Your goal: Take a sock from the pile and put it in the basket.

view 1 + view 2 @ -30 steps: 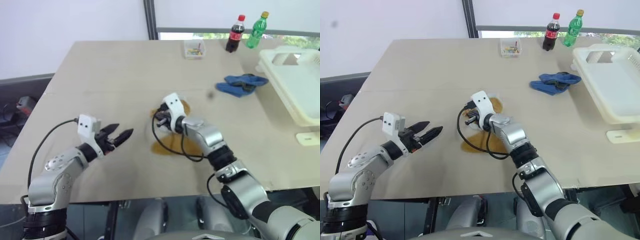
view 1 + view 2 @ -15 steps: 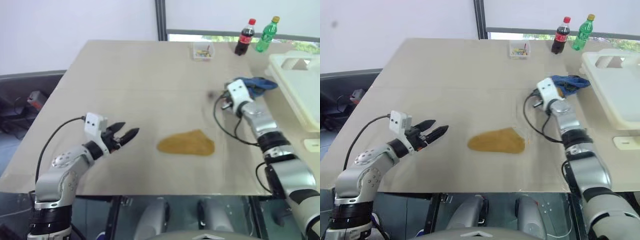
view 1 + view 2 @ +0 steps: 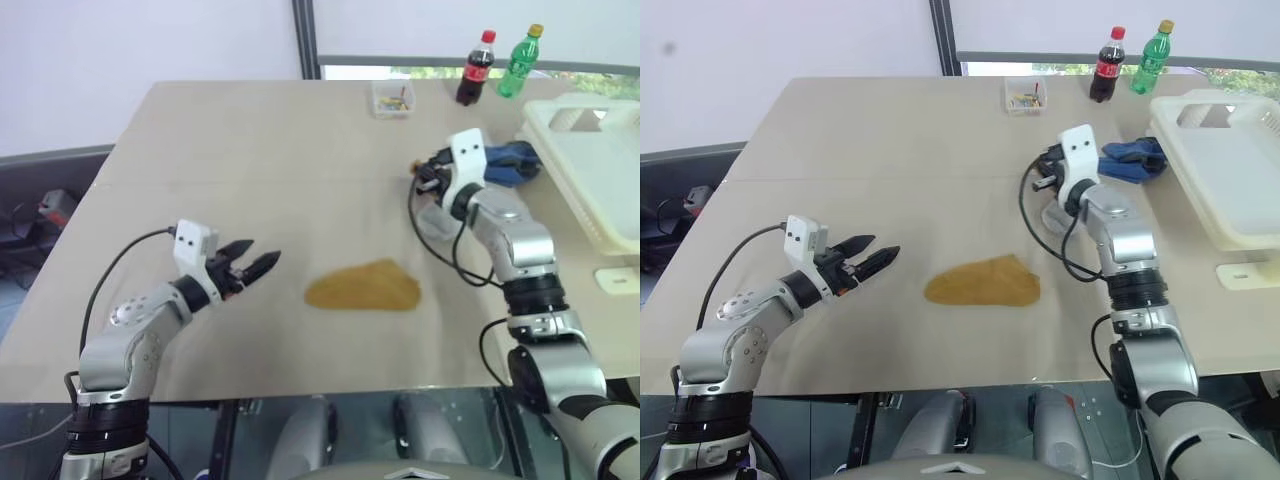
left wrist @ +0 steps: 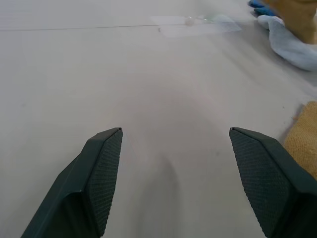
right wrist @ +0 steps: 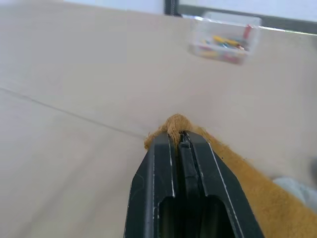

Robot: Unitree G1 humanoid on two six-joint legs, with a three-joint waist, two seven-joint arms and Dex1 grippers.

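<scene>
My right gripper (image 5: 179, 136) is shut on the tip of a mustard yellow sock (image 5: 233, 173) and is held above the table's right half (image 3: 420, 180). A pale grey sock (image 4: 287, 42) shows just beside that held sock; I cannot tell whether it is gripped too. Another mustard sock (image 3: 362, 290) lies flat mid-table. Blue socks (image 3: 508, 160) lie behind the right wrist, next to the cream-white basket (image 3: 1230, 170) at the table's right edge. My left gripper (image 3: 262, 264) hovers open and empty to the left of the flat mustard sock, its fingers (image 4: 101, 163) spread wide.
A small clear box (image 3: 389, 97) of coloured bits stands at the far side of the table. A cola bottle (image 3: 471, 68) and a green bottle (image 3: 517, 60) stand to the right of it. A small white piece (image 3: 615, 278) lies near the basket's front corner.
My right gripper has swung from the mustard socks at mid-table to the right and upward, toward the blue socks, taking one mustard sock along. One mustard sock stayed flat. The left gripper held still.
</scene>
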